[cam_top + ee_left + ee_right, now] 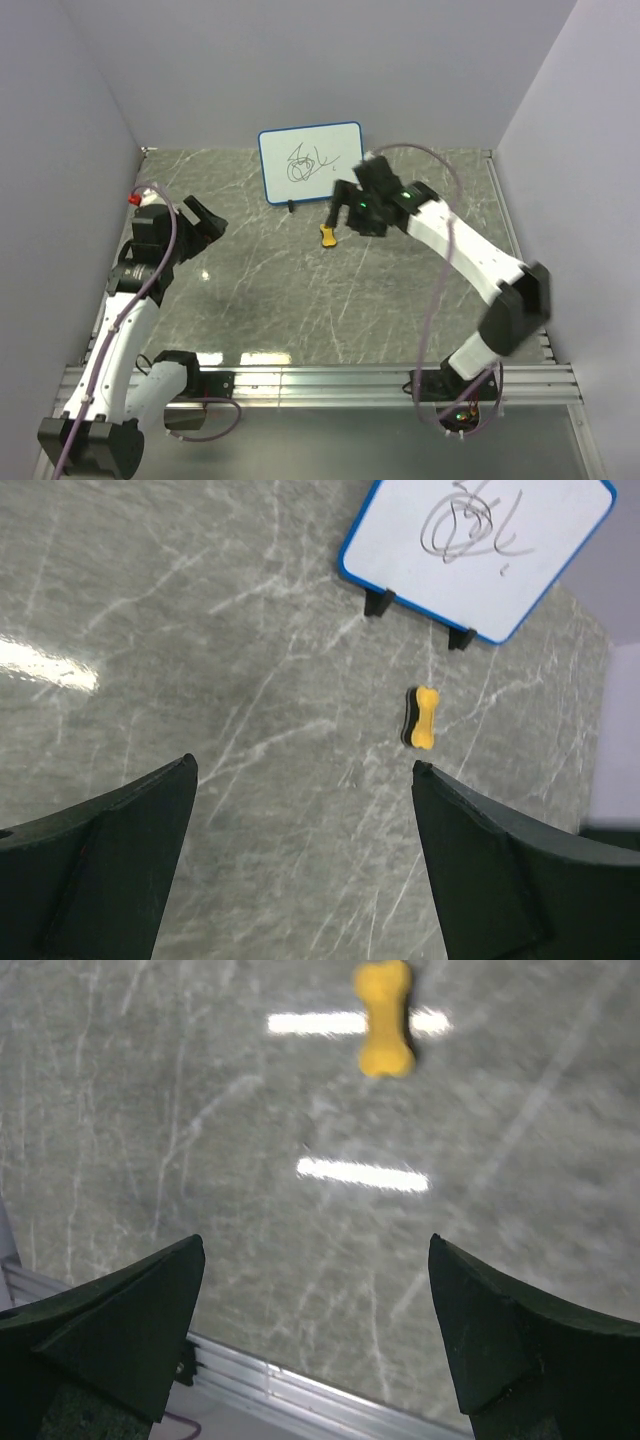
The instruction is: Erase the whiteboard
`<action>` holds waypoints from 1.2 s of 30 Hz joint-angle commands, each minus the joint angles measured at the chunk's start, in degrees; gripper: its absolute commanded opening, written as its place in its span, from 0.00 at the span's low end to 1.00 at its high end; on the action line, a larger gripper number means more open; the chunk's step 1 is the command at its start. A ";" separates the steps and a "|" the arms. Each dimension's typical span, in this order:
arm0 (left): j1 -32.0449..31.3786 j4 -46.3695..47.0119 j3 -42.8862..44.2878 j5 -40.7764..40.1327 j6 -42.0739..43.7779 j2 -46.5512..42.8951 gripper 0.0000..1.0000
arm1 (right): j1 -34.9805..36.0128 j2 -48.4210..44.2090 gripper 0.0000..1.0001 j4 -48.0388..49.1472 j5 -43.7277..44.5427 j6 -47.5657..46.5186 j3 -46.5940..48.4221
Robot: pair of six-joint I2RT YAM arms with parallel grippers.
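Observation:
The whiteboard stands on two black clip feet at the back of the table, with a black scribble on it. It also shows in the left wrist view. A small yellow bone-shaped eraser lies on the table in front of it, and shows in the left wrist view and the right wrist view. My right gripper is open and empty, just above and right of the eraser; in its own view the jaws stand wide apart. My left gripper is open and empty at the left, far from the board.
The grey marble table is walled at the back and on both sides. An aluminium rail runs along the near edge by the arm bases. A cable loops above the right arm.

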 commanded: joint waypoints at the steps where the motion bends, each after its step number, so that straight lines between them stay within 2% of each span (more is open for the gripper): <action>1: -1.98 -0.28 -1.78 -0.24 0.82 -3.28 0.94 | 3.17 13.01 1.00 -3.19 2.07 -4.09 11.93; 6: -3.21 -2.12 -2.93 -2.26 2.93 -6.00 0.94 | 4.84 33.74 0.98 -9.17 7.08 -5.76 27.32; 12: -4.88 -4.41 -1.88 -4.98 5.48 -8.28 0.96 | 4.41 45.98 0.96 -14.44 12.98 -5.32 40.25; 16: -6.02 -4.32 -1.96 -6.74 7.32 -8.73 0.99 | 4.06 48.11 0.93 -15.95 17.02 -4.88 42.37; 21: -7.78 -3.62 -0.65 -9.03 8.91 -7.07 0.99 | 2.92 46.18 0.90 -12.26 16.67 -4.97 36.66; 24: -8.49 -3.00 -0.29 -8.33 8.82 -5.83 0.99 | 2.74 46.71 0.89 -12.43 16.15 -5.41 36.21; 30: -8.49 -3.08 0.41 -5.17 7.59 -2.32 0.96 | 2.91 46.53 0.80 -10.76 14.39 -5.94 35.68; 36: -8.49 -3.18 0.76 -3.49 7.07 0.06 0.92 | 2.91 48.90 0.76 -11.20 14.74 -6.73 39.46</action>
